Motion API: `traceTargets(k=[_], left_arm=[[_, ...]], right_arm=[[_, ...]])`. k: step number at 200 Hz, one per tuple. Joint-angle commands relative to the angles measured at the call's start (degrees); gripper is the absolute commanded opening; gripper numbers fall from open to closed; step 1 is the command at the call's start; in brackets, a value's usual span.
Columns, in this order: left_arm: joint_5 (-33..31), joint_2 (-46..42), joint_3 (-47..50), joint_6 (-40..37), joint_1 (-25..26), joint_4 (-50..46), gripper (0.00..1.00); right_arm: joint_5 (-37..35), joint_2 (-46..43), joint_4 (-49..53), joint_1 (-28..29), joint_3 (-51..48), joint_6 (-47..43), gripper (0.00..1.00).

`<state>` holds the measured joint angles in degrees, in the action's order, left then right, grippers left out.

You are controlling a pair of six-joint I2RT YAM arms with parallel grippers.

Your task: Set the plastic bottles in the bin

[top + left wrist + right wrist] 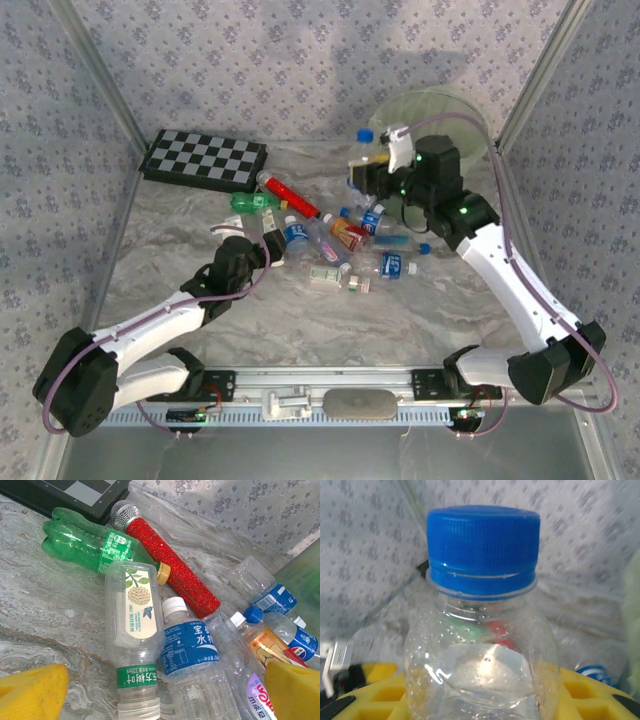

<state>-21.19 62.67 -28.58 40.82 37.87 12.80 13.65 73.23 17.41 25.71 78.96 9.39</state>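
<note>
Plastic bottles [340,245] lie in a heap at mid-table. My right gripper [368,178] is shut on a clear blue-capped bottle [365,140], lifted above the heap just left of the pale green bin [440,105]. In the right wrist view that bottle [482,630] stands upright between the yellow fingers [592,690]. My left gripper [274,246] hangs open over the heap's left side. Between its yellow fingers [30,692] lie a clear bottle with a cream label [134,645] and a blue-labelled bottle [192,650], neither gripped. A green bottle [90,545] lies beyond them.
A red glittery stick [175,570] lies beside the green bottle. A black-and-white checkerboard [205,160] sits at the back left. Patterned walls close in the table on three sides. An orange-labelled bottle [265,647] lies right of the blue-labelled one.
</note>
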Motion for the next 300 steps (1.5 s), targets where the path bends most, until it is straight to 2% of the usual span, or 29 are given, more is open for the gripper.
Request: traceTargets(k=[1, 59, 112, 184, 251, 276, 300], left_arm=[[1.4, 0.3, -0.4, 0.1, -0.4, 1.7, 1.00], [3.0, 0.2, -0.2, -0.1, -0.4, 0.7, 1.00], [3.0, -0.5, -0.1, -0.3, -0.4, -0.2, 1.00], [3.5, 0.3, -1.7, -1.4, -0.4, -0.3, 1.00], [3.3, 0.5, -2.0, -1.6, -0.4, -1.0, 1.00], [3.0, 0.5, -2.0, -1.6, -0.4, -1.0, 1.00], [2.7, 0.6, -1.9, -1.5, -0.4, -1.1, 1.00]], right_arm=[[-3.1, 0.0, -6.1, -2.9, 4.8, -1.6, 0.43], [-11.0, 2.1, -12.4, -11.7, 7.7, -4.7, 0.43], [-14.0, 8.6, -11.2, -17.8, 10.9, -6.0, 0.43], [-12.4, 20.6, -1.3, -20.8, 18.4, -4.1, 0.43], [-9.1, 27.8, 4.9, -20.7, 19.8, -0.5, 0.46], [-8.5, 28.9, 5.6, -20.6, 20.1, 0.3, 0.51], [-8.9, 29.2, 6.3, -20.5, 21.1, 0.6, 0.66]])
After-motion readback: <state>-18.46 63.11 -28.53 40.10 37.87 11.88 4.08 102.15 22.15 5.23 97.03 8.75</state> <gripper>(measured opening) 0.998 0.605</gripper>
